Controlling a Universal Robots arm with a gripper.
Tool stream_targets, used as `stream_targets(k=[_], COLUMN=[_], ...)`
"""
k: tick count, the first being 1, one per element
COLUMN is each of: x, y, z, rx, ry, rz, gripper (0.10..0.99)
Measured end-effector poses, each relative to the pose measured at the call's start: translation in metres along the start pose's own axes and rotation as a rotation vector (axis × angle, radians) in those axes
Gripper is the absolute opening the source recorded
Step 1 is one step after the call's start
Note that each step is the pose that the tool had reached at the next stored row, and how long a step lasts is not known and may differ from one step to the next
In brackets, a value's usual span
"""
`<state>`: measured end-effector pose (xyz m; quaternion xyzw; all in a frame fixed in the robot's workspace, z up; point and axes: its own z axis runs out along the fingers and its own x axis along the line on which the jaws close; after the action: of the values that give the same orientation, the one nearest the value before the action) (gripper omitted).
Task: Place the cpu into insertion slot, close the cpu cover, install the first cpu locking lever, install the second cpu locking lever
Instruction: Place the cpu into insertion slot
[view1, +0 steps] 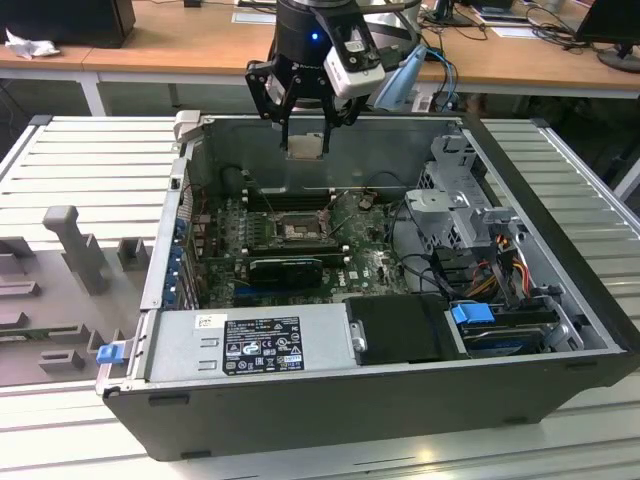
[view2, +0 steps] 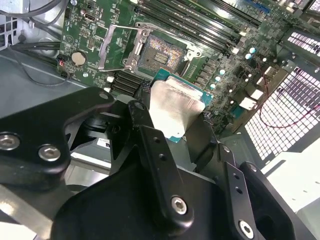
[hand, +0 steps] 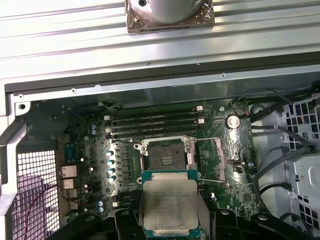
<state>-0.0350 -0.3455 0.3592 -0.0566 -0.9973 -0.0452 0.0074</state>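
My gripper (view1: 305, 143) hangs above the open computer case, shut on the cpu (view1: 305, 148), a thin pale metallic square held flat between the fingers. In both wrist views the cpu (hand: 169, 206) (view2: 174, 106) sits between the black fingers (view2: 146, 131), its metal face showing. The insertion slot (hand: 165, 155) (view2: 159, 54) lies open on the green board below, well apart from the chip. Its cpu cover (view2: 118, 46) (hand: 221, 159) is swung back beside the socket. In the exterior view the slot (view1: 298, 230) is below and in front of the gripper.
Long black memory slots (hand: 152, 122) run beside the socket. A black expansion card (view1: 286, 268) lies just in front of it. Drive cages and cables (view1: 470, 240) fill the exterior view's right side, and a power supply (view1: 250, 345) spans the near edge.
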Motion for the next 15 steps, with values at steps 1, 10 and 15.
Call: stream_targets(k=[1, 10, 15], x=[0.0000, 0.0000, 0.0000], y=[0.0000, 0.0000, 0.0000], z=[0.0000, 0.0000, 0.0000], rx=[0.000, 0.000, 0.000], ry=[-0.0001, -0.0011, -0.0015], rz=[0.001, 0.012, 0.017], gripper=[0.525, 0.525, 0.525])
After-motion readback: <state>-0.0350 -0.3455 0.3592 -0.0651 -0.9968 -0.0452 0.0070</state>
